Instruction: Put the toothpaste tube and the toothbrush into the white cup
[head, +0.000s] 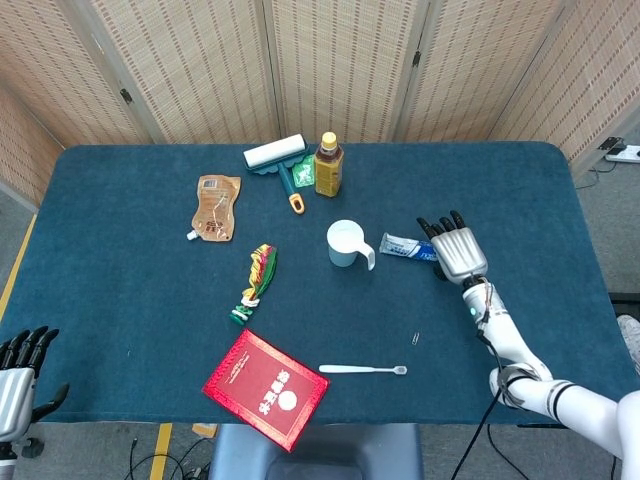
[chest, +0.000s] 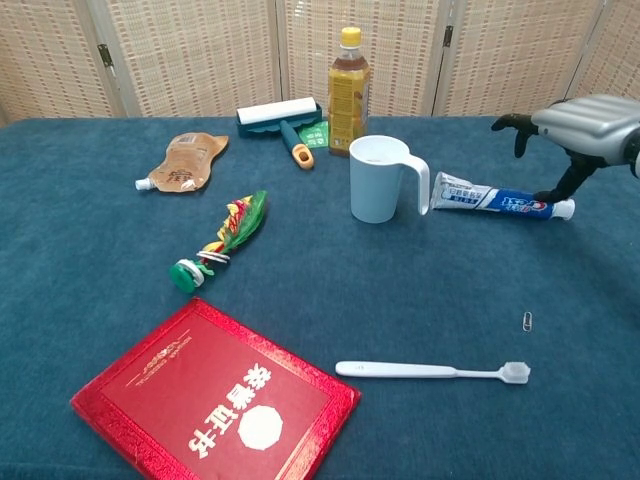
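One risk we see: our right hand (chest: 580, 125), fingers spread above the toothpaste tube (chest: 500, 200), could knock the neighbouring white cup (chest: 378, 178) over.

We've got a dark teal tablecloth (chest: 90, 260), a red booklet (chest: 215, 398) with gold lettering, a white cup (chest: 378, 178), a blue-and-white toothpaste tube (chest: 500, 198), a white toothbrush (chest: 432, 371) and a yellow-capped amber bottle (chest: 348, 90).

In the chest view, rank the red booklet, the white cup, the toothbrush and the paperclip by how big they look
1. Red booklet, largest, though it lies nearest the camera.
2. White cup and toothbrush: unsure; the cup is bulkier, the toothbrush longer but thin and closer.
3. Paperclip, smallest.
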